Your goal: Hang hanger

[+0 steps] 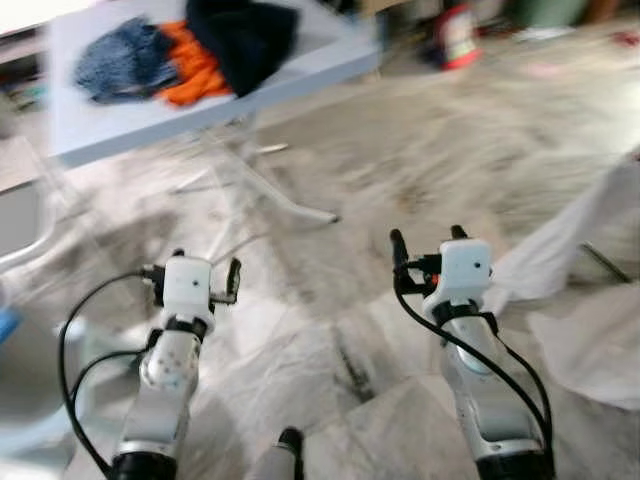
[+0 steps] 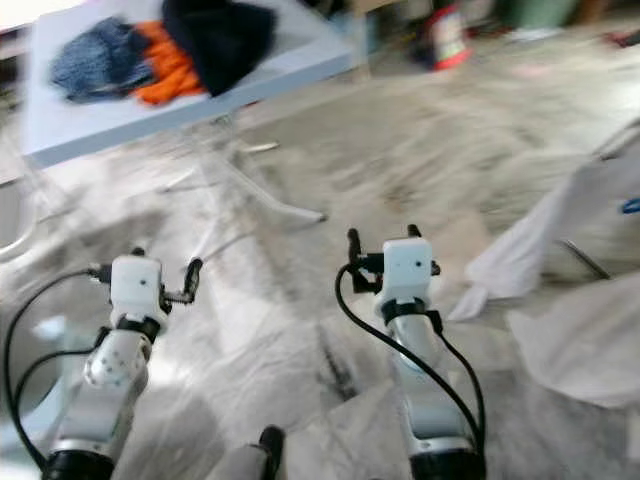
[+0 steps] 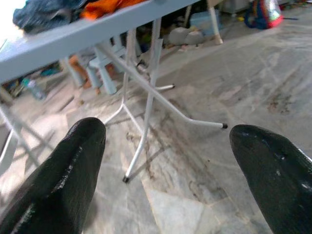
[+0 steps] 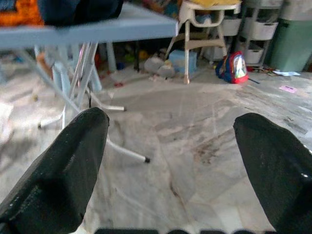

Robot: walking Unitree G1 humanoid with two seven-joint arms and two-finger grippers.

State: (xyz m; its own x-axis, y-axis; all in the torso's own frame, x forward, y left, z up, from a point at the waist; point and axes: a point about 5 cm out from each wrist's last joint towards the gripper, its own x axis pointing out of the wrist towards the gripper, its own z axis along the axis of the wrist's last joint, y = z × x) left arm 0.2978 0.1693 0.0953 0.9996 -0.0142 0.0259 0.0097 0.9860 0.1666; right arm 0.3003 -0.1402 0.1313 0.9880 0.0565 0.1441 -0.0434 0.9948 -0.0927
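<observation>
Both grippers, left (image 1: 205, 277) and right (image 1: 428, 246), are held spread and unloaded over the floor (image 1: 400, 160). No hanger can be made out. Clothes (image 1: 190, 45) lie on the table (image 1: 120, 120); a steady, unblurred approach is advised.

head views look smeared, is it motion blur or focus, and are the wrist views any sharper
Left and right eye views: streaky motion blur across the marble floor and the clothes pile on the table. Left and right wrist views: table legs crisp, near hand fingers soft, no glare.
</observation>
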